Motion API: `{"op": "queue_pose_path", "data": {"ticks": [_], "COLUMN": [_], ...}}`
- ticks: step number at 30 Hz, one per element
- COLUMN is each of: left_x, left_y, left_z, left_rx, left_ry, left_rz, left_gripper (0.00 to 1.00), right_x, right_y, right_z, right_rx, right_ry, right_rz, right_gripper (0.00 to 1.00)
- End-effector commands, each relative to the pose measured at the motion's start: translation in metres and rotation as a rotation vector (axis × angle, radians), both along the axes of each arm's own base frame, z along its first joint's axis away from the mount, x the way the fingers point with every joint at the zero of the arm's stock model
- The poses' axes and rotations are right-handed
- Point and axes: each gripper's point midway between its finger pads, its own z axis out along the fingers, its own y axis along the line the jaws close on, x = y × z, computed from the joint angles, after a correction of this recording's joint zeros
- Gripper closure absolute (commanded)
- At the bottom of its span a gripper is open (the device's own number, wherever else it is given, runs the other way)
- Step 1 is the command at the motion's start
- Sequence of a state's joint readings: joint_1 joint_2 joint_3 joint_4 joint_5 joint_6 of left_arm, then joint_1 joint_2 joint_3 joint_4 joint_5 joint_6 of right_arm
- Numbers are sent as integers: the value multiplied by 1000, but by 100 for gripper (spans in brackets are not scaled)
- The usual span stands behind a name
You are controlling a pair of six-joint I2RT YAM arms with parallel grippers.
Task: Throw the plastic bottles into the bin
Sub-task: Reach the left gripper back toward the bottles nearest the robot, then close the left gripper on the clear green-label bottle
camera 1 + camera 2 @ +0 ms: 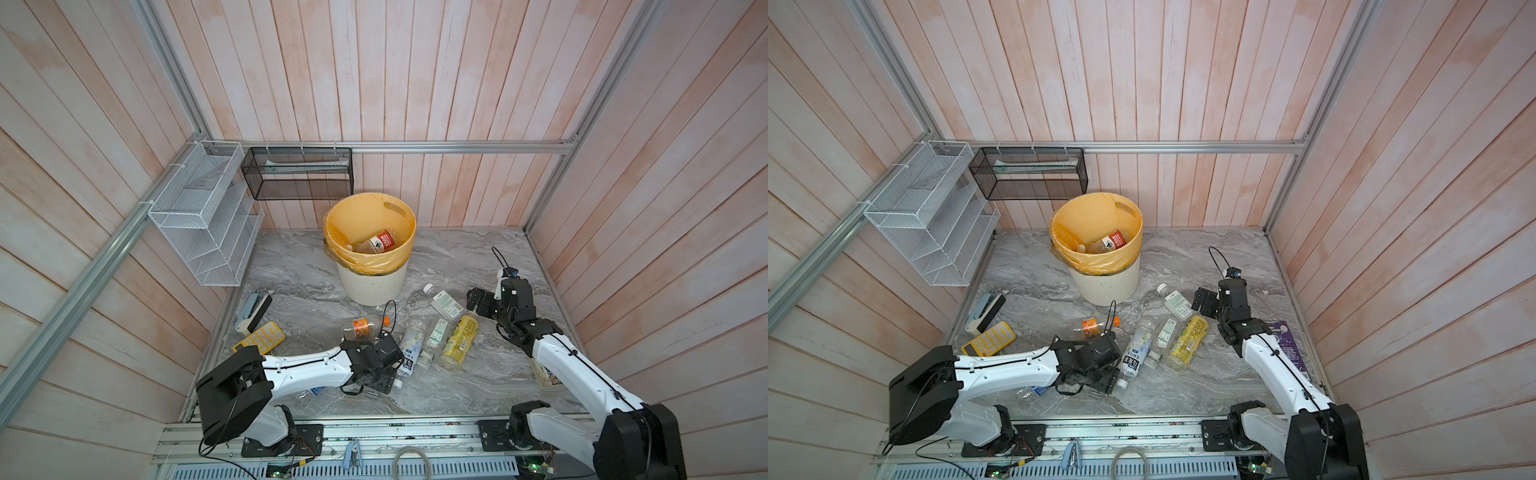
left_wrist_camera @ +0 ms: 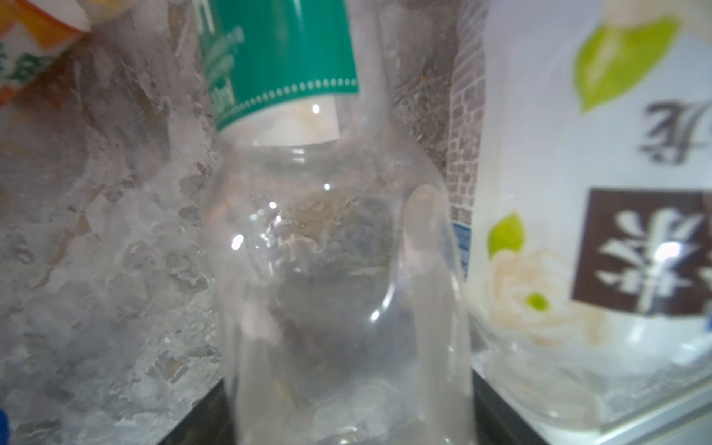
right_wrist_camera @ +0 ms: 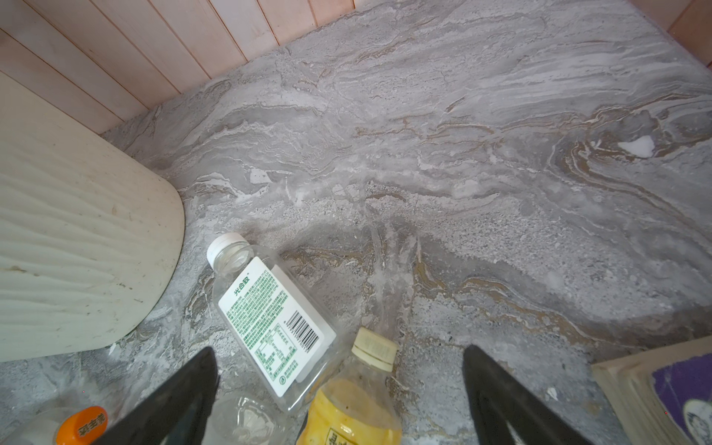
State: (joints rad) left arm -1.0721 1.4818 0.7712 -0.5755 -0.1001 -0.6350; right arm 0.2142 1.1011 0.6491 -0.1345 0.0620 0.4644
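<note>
Evidently a pick-up: the left tool [image 1: 386, 370] sits low near the surface's [image 1: 457, 257] front edge, jaws flanking a clear green-labelled bottle [image 2: 331, 269]; grip cannot be told. The right tool [image 3: 338, 358] hangs spread above the yellow bottle [image 3: 354, 412]. Next, probably: clamp, lift, carry to the bin [image 1: 372, 286] by the back edge.

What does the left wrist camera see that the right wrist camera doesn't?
Only the left wrist view: a close-up of a clear bottle with a green label, and a white-label bottle with green leaves beside it. Only the right wrist view: the bin, a white-capped bottle, a yellow bottle, a purple book, the wooden wall and the open right gripper. Both: the marble table, and perhaps one bottle, seen as an orange label in the left and an orange cap in the right.
</note>
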Motion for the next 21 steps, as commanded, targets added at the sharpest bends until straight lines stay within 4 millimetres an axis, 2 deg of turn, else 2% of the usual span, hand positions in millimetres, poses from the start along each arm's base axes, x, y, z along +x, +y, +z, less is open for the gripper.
{"op": "queue_pose_path", "data": {"ticks": [1, 3, 8, 13, 17, 21], "left_x": [-4, -2, 5, 16, 26, 30], "left_y": [0, -1, -3, -3, -1, -4], "left_z": [-7, -1, 21, 55, 94, 150], "left_rx": [3, -10, -44, -79, -134, -234], "left_ry": [16, 1, -55, -141, -255, -445], "left_rz": [-11, -5, 7, 30, 40, 8], "left_gripper": [27, 31, 35, 36, 40, 46], "right_x": [-2, -2, -3, -3, -3, -3], "right_y": [0, 0, -1, -2, -2, -3], "right_z": [-5, -3, -3, -1, 4, 7], "right_rx": [5, 6, 5, 6, 6, 9], "right_ry": [7, 3, 0, -7, -20, -29], "right_rz": [-1, -1, -3, -8, -11, -16], "right_gripper": [1, 1, 1, 1, 1, 1]}}
